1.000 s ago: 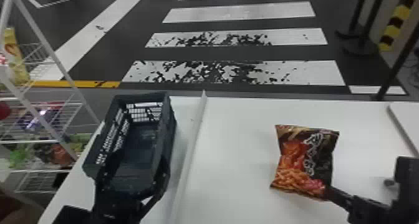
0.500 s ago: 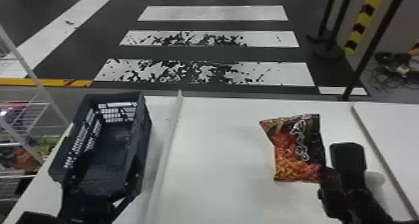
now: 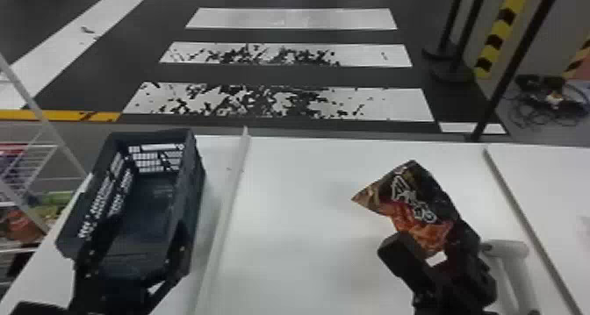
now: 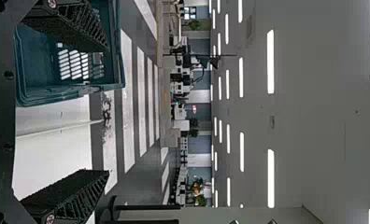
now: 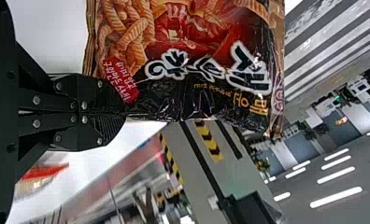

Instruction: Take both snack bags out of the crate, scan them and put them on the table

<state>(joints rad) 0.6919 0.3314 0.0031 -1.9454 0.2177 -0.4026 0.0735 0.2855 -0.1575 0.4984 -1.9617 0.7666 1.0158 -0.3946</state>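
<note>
Now the whole outlook from the head has swung rightward: the long white table and the dark blue-green plastic crate sit farther left in it than a second ago. The crate stands on the table's left part, its near end partly hidden by my left arm.

What matters most is the glossy black, red and orange snack bag. It is out of the crate, over the right part of the table, and leans more steeply than it did, one corner pointing left. To me that looks like reorienting it for the scan; which of the two bags it is, I cannot tell.

My black right gripper is clamped on the bag's edge and has come round from its right side to beneath it in the head view. My black left gripper is at the crate's near end, fingers spread, nothing between them.

Just beside the right gripper is a pale, long-handled device, probably the scanner. I judge the code must face it next; a crumpled film or a covering finger could spoil the read. Then the bag can go down.
</note>
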